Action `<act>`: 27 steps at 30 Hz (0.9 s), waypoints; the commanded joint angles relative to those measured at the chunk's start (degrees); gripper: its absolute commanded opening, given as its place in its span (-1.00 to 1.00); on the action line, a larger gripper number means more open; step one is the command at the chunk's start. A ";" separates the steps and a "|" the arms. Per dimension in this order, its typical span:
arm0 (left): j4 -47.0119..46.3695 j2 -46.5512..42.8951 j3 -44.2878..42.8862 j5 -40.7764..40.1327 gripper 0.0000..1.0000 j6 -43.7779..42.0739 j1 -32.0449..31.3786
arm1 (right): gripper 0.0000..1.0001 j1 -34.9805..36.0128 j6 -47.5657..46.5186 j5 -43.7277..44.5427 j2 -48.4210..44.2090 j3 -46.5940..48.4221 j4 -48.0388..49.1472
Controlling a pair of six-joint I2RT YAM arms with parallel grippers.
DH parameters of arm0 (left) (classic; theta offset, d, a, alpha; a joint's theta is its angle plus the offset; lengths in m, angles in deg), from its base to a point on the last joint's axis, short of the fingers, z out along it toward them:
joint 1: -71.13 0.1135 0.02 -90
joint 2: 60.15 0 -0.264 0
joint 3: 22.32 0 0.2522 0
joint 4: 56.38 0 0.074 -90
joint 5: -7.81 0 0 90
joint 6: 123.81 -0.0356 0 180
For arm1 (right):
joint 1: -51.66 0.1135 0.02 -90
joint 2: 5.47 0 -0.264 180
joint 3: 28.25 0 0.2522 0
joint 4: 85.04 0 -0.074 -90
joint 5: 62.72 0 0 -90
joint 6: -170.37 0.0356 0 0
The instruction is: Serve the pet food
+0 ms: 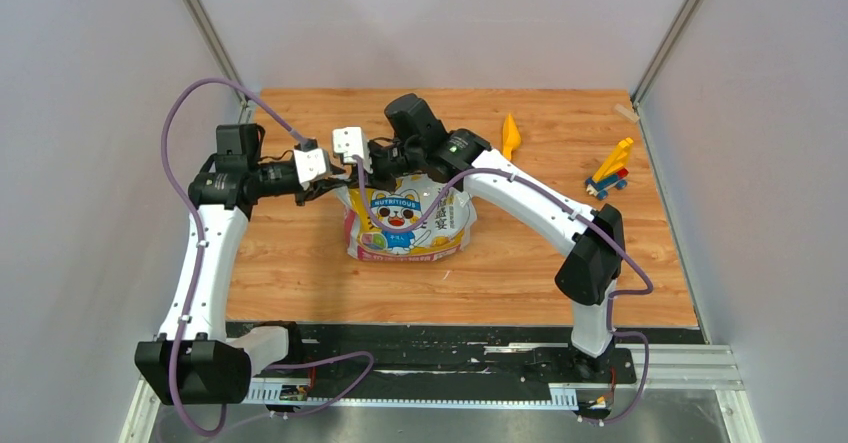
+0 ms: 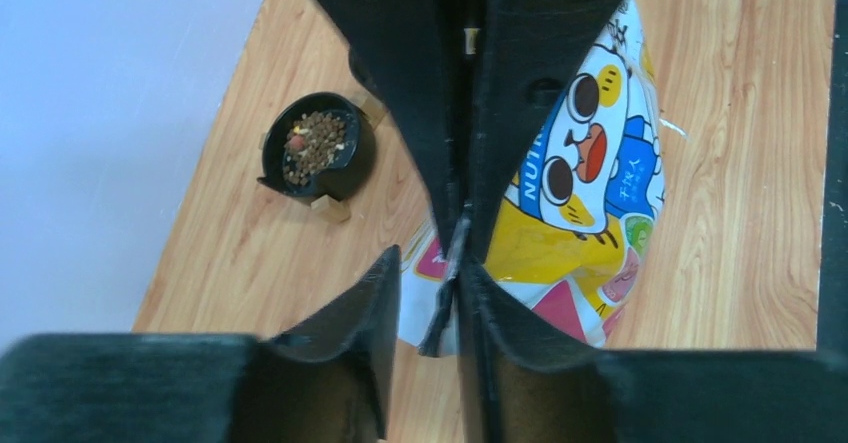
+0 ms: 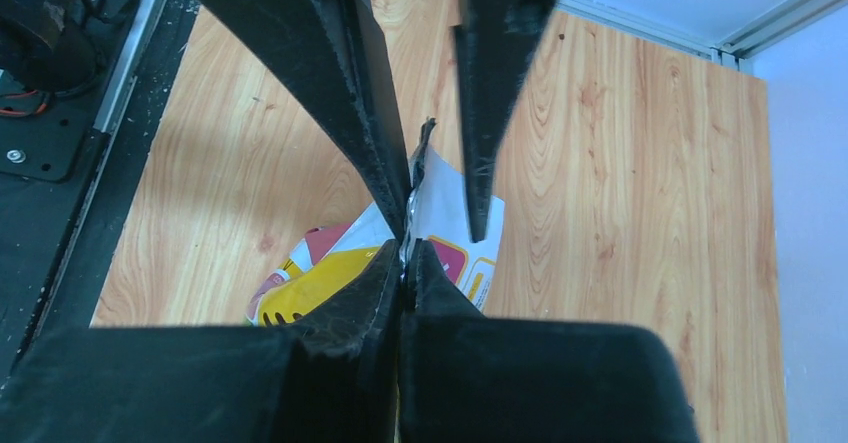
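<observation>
The pet food [image 2: 312, 143] is a heap of brown kibble in a small black bowl [image 2: 354, 159] on the wooden table, seen only in the left wrist view; the arms hide it from above. The cartoon-printed bag [image 1: 408, 225] stands mid-table. My right gripper [image 3: 408, 253] is shut on the bag's top edge. My left gripper [image 2: 428, 265] is open, its fingers on either side of that same edge [image 2: 445, 298], facing the right gripper's tips. Both grippers meet above the bag in the top view, the left gripper [image 1: 325, 168] and the right gripper [image 1: 365, 158].
A yellow scoop [image 1: 511, 135] lies at the back right of the table. A small colourful toy [image 1: 610, 173] lies near the right wall. Grey walls close in both sides and the back. The black base rail [image 1: 440, 358] runs along the near edge.
</observation>
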 commanded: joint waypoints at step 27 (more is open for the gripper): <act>2.34 0.85 -0.77 -4.84 -1.00 -2.44 0.74 | -1.00 -8.89 -5.61 25.46 -15.91 -14.90 -11.81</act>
